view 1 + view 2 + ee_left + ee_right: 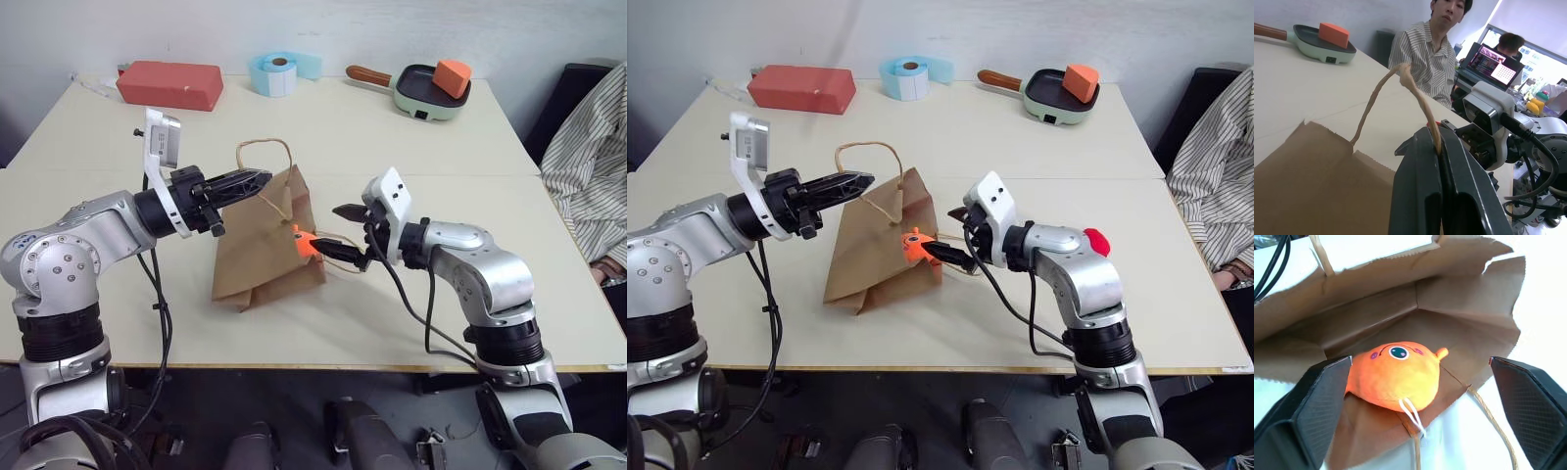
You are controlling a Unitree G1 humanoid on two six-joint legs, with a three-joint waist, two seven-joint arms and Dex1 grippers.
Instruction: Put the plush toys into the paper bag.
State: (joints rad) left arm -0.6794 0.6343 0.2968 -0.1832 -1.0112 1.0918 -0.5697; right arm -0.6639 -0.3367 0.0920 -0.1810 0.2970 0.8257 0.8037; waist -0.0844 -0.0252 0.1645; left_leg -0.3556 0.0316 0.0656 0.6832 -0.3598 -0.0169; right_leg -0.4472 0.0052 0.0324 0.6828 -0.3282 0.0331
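The orange plush toy (1393, 374) lies just inside the mouth of the brown paper bag (877, 257), resting on the bag's lower wall with its dark eye up and its thin white cord trailing over the paper edge. The bag is held up at a tilt by its handle, mouth turned toward the robot's right. The right tool (343, 233) is at that mouth, its two black fingers spread wide either side of the toy and not touching it. The left tool (1437, 161) has its fingers pressed together on one twisted-paper handle (1400, 83), holding it up. The red plush toy (1097, 238) shows behind the right arm. At the far edge sit a red box (168, 84), a roll of blue tape (277, 72) and a green pan (429, 90) holding an orange block (452, 76). A person in a striped shirt (588, 157) sits at the right.
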